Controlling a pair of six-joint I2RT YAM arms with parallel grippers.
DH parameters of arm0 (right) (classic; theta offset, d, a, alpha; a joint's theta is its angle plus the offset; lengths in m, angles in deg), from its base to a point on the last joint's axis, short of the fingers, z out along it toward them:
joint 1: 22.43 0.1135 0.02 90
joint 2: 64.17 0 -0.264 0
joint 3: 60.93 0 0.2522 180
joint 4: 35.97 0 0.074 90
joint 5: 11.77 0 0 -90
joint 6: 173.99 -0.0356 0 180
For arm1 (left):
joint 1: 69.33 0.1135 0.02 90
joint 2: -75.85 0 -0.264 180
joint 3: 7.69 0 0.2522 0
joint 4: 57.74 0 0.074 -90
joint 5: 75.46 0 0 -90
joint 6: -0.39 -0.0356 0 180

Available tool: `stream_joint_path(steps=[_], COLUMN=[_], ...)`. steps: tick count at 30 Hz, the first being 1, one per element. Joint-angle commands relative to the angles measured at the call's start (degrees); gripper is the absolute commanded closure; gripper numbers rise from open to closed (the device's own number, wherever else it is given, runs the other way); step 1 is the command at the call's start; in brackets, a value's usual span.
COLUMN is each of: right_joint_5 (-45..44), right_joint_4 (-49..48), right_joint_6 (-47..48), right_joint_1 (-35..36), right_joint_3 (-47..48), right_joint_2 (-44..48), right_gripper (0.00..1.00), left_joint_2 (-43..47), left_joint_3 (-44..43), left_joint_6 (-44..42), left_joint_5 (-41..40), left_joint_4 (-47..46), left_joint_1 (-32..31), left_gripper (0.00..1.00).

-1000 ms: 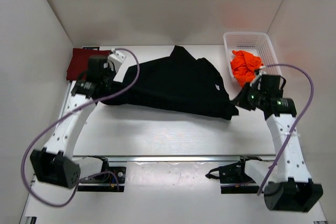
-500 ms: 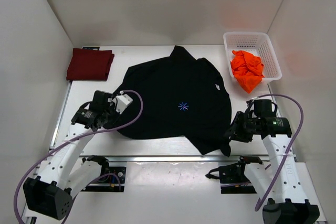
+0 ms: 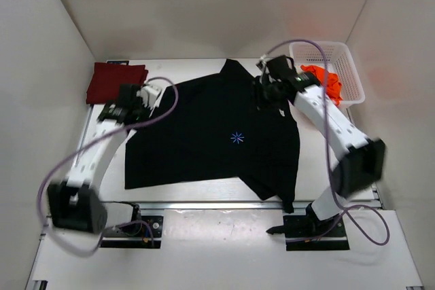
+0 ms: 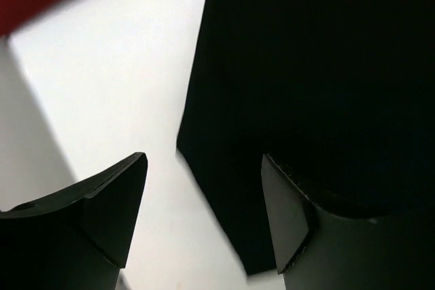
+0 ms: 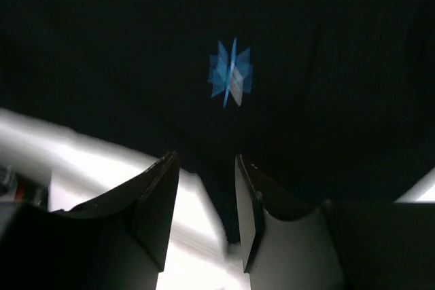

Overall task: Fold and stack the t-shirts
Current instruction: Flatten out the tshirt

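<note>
Surface: one white table (image 3: 319, 161).
Room: white walls (image 3: 204, 5) around it.
Shirts: three. The black shirt (image 3: 217, 134) lies flat in the middle. The dark red shirt (image 3: 115, 83) is folded, far left of it. The orange shirt (image 3: 333, 83) sits in one basket (image 3: 340, 49), far right of it.
Left arm: left gripper (image 4: 204, 161) is over the black shirt's left edge, jaws wide apart, holding nothing.
Right arm: right gripper (image 5: 205, 159) is over the black shirt, jaws a little apart, holding nothing.

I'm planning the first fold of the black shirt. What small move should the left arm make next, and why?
Probably lower the left gripper and close on the left edge of the black cloth t-shirt: its jaws stand open and empty, straddling that edge, and the shirt lies spread out.
</note>
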Motion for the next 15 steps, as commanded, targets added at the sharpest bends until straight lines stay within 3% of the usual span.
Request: stream_joint_path(steps=[1,4,6,9,11,15], right_joint_5=[-6.3,-3.1,-1.2,-0.2,0.4,-0.6], right_joint_4=[-9.2,-9.2,-8.5,-9.0,-8.8,-8.8], right_joint_6=[4.9,0.7,-1.4,-2.3,-2.4,-2.4], right_joint_1=[-0.3,-2.9,-5.4,-6.1,-5.7,-5.6], right_joint_3=[13.1,27.9,34.2,34.4,32.8,31.8], right_joint_2=[-13.9,-29.1,-38.8,-43.9,-45.1,-47.5], right_gripper=[0.63,0.66,0.70,0.77,0.78,0.81], left_joint_2=[-16.8,-31.5,-42.7,-56.0,-61.2,-62.1], left_joint_3=[-6.7,-20.2,-34.5,-53.9,-62.3,-62.2], left_joint_6=[4.9,7.6,9.0,11.8,13.0,12.2], left_joint_5=[-0.9,-0.2,-1.2,-3.8,-2.0,0.9], left_joint_4=[-9.2,-10.0,-7.2,-0.7,2.3,1.5], left_joint_1=[-1.5,-2.9,-2.9,-1.4,0.2,0.9], left_gripper=[0.21,0.19,0.21,0.24,0.28,0.40])
